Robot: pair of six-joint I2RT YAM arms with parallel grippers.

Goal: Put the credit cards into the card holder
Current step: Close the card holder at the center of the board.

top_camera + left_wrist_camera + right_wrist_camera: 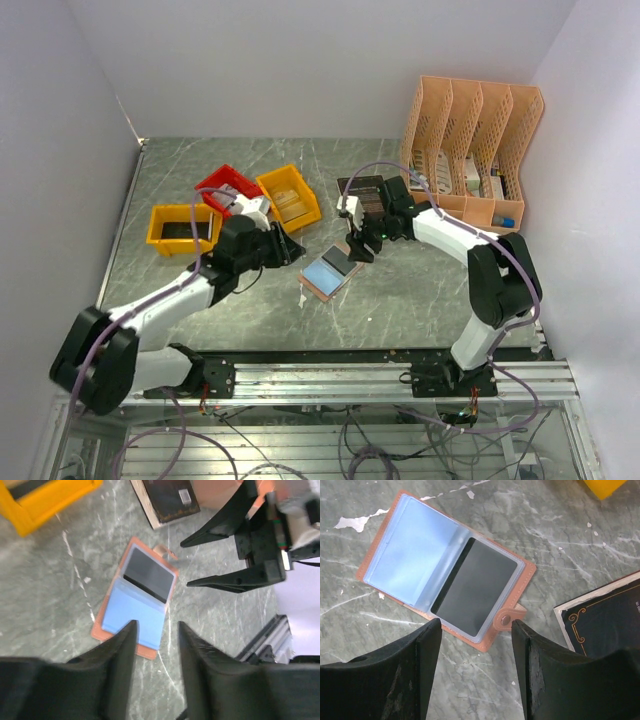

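The card holder (pixel 312 289) lies open and flat on the table between the two arms, a tan wallet with a round snap tab (pixel 505 620). A light blue credit card (pixel 412 555) sits in one half's clear sleeve and a dark grey one (pixel 475 592) in the other. My right gripper (pixel 476 622) hovers just off the snap-side edge, open and empty. My left gripper (pixel 157 625) hangs in the air to the left of the card holder (pixel 97 630), open with nothing between its fingers. In the left wrist view the right gripper (pixel 185 564) stands open beside the dark card (pixel 150 577).
A black book (pixel 362 190) lies just behind the holder, close to the right gripper. At the back left stand two yellow bins (pixel 183 226) (pixel 290 196) and a red bin (pixel 228 186). A peach slotted file rack (pixel 470 140) stands at the back right.
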